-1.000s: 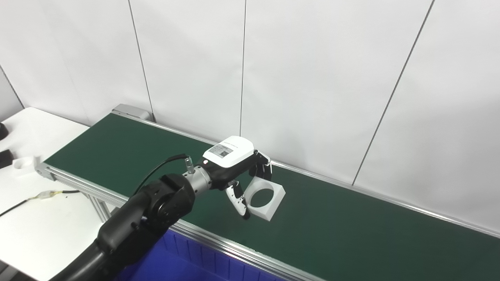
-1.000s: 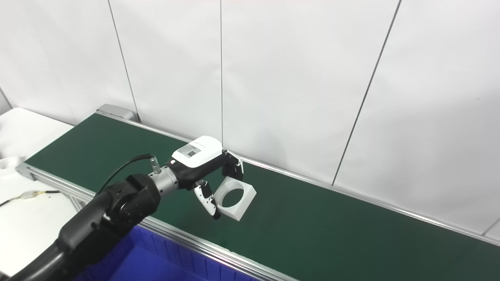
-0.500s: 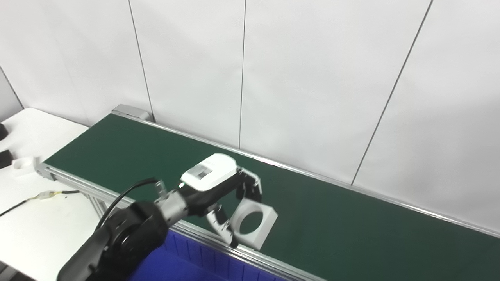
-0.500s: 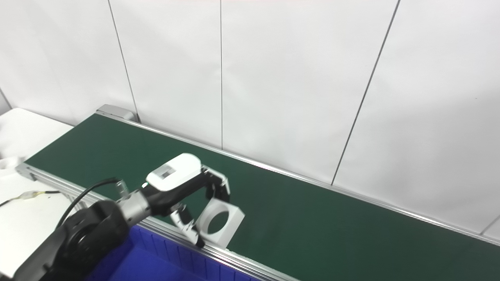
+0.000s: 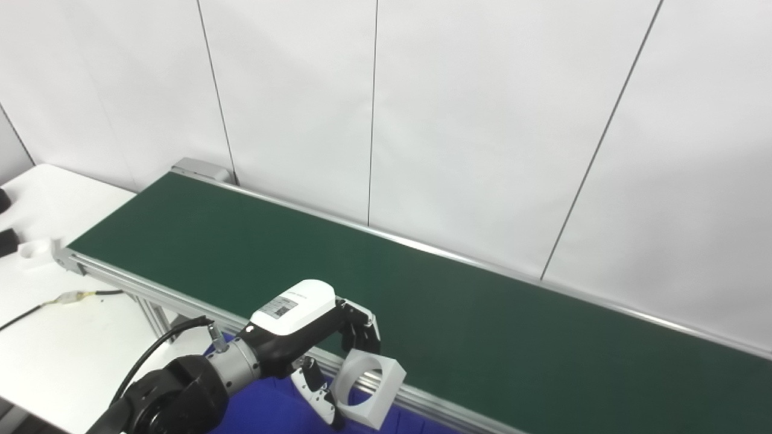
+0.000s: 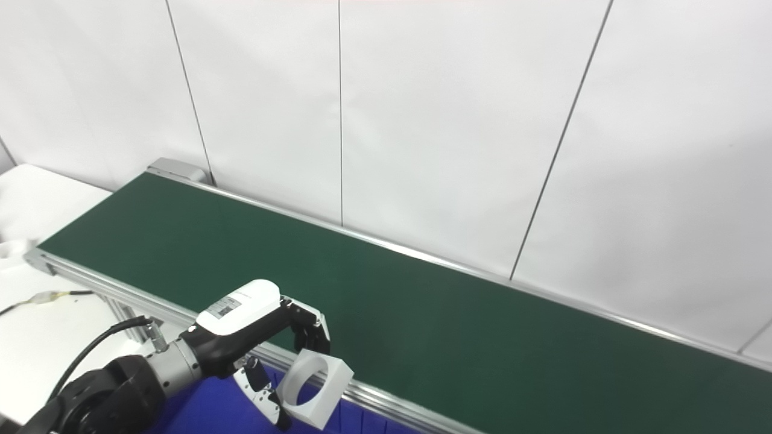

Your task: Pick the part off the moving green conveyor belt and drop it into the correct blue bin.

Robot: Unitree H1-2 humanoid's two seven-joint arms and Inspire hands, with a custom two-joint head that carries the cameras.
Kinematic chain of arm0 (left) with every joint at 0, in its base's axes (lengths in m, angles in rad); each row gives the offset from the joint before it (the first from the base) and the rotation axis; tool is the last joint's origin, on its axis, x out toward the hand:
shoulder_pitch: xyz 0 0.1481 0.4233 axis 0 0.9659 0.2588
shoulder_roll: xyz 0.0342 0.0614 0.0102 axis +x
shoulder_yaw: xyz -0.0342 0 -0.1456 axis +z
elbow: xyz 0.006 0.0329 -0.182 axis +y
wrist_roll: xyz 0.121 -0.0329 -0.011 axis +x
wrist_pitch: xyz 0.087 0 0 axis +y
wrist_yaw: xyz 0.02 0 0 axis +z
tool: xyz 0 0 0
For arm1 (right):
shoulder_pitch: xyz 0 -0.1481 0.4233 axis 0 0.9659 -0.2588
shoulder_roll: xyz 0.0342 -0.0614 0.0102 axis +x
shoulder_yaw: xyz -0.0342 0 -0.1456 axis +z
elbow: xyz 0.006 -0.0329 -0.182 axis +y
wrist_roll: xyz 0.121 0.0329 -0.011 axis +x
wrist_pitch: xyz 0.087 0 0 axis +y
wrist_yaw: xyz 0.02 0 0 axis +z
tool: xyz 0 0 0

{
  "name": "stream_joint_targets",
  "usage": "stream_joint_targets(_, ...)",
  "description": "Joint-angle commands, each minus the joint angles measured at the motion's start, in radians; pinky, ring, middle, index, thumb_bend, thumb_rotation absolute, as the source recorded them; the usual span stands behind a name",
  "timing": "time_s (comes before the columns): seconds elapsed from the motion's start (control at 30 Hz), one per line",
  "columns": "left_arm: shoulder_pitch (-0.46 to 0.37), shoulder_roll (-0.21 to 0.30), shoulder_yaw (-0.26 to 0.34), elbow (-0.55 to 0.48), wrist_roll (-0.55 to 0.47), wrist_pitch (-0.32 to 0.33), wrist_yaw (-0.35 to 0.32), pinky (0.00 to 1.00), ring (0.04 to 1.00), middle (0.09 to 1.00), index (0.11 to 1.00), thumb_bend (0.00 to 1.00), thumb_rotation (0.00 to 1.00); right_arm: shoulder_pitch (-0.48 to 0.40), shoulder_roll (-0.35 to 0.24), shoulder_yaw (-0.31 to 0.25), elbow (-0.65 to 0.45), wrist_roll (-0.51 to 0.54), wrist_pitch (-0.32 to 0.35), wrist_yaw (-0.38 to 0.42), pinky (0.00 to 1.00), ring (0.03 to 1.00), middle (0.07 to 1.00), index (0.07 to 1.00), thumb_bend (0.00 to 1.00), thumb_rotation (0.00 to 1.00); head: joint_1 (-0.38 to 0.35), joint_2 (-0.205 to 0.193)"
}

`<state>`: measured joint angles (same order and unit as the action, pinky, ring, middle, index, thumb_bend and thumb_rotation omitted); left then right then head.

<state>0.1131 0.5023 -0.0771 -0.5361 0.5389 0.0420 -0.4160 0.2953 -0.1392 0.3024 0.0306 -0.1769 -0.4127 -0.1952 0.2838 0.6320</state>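
Holding white square part (image 5: 368,389) with round hole: left hand (image 5: 313,343), fingers clamped, bottom centre-left, above blue bin (image 5: 265,416), beside green conveyor belt (image 5: 482,337).

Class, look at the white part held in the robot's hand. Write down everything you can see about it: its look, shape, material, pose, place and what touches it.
The white part is a square block with a large round hole through its middle. It looks like matte plastic. It is held tilted, its holed face turned toward the camera. The left hand grips it, fingers on its upper edge and thumb at its lower left. It is off the green conveyor belt, in front of the belt's near rail and above the blue bin.
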Motion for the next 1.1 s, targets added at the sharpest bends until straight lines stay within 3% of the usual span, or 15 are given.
stream_joint_targets(0.0,0.008,-0.003,0.019,-0.005,-0.012,-0.016,0.033,0.53,0.450,0.436,0.514,0.52,0.00,0.001,0.008,-0.014,-0.043,0.001,-0.055,0.022,0.65,0.721,0.785,0.864,0.49,0.70,-0.003,0.008)
stream_joint_targets(0.43,0.081,-0.054,0.003,0.064,-0.034,-0.043,0.056,0.53,0.442,0.437,0.513,0.52,0.00,0.006,0.037,-0.075,-0.121,-0.004,-0.017,0.087,0.63,0.703,0.770,0.836,0.45,0.60,-0.009,0.109)
stream_joint_targets(0.47,0.081,-0.057,0.001,0.067,-0.039,-0.043,0.053,0.54,0.444,0.439,0.513,0.52,0.00,0.006,0.039,-0.080,-0.128,-0.002,-0.011,0.093,0.63,0.702,0.770,0.835,0.46,0.60,-0.016,0.138)
stream_joint_targets(0.7,0.075,-0.070,-0.017,0.109,-0.077,-0.045,0.046,0.43,0.415,0.440,0.510,0.52,0.00,0.002,0.048,-0.115,-0.152,0.015,0.014,0.120,0.64,0.703,0.767,0.832,0.53,0.65,-0.042,0.215)
stream_joint_targets(0.8,0.071,-0.076,-0.027,0.120,-0.075,-0.032,0.043,0.43,0.416,0.439,0.511,0.52,0.00,0.002,0.049,-0.126,-0.160,0.024,0.020,0.131,0.64,0.706,0.769,0.834,0.52,0.66,-0.046,0.230)
stream_joint_targets(1.07,0.049,-0.085,-0.076,0.196,0.008,-0.078,0.080,0.45,0.424,0.434,0.512,0.52,0.00,0.004,0.045,-0.155,-0.184,0.047,0.032,0.157,0.64,0.712,0.769,0.838,0.52,0.70,-0.029,0.264)
